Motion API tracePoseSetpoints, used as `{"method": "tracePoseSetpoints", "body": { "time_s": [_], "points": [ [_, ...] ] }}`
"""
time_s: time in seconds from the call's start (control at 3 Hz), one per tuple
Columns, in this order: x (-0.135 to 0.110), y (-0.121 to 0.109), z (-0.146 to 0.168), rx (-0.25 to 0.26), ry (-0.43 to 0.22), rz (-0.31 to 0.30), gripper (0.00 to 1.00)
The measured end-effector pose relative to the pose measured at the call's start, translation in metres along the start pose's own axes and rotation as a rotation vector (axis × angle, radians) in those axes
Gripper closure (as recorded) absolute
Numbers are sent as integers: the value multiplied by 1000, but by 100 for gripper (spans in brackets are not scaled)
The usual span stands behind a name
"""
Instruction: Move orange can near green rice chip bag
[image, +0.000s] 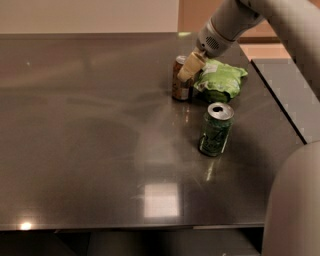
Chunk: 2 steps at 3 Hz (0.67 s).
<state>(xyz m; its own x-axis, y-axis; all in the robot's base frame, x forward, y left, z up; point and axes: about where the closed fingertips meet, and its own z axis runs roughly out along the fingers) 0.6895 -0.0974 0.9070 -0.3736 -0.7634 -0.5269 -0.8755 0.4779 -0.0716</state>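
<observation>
Upper centre-right, the orange can (180, 89) is right by the gripper (186, 71), just beside the bag (223, 78).

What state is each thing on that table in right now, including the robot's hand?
orange can: upright on the table, close to the left side of the bag.
green rice chip bag: lying crumpled on the table.
dark green can: upright, top opened, standing apart in front of the bag.
gripper: down at the upper part of the orange can, reaching in from the upper right.
</observation>
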Motion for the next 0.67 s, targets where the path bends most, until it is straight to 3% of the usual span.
{"method": "tracePoseSetpoints", "body": {
  "time_s": [0.67],
  "points": [
    [4, -5, 2, -6, -11, 5, 36]
  ]
}}
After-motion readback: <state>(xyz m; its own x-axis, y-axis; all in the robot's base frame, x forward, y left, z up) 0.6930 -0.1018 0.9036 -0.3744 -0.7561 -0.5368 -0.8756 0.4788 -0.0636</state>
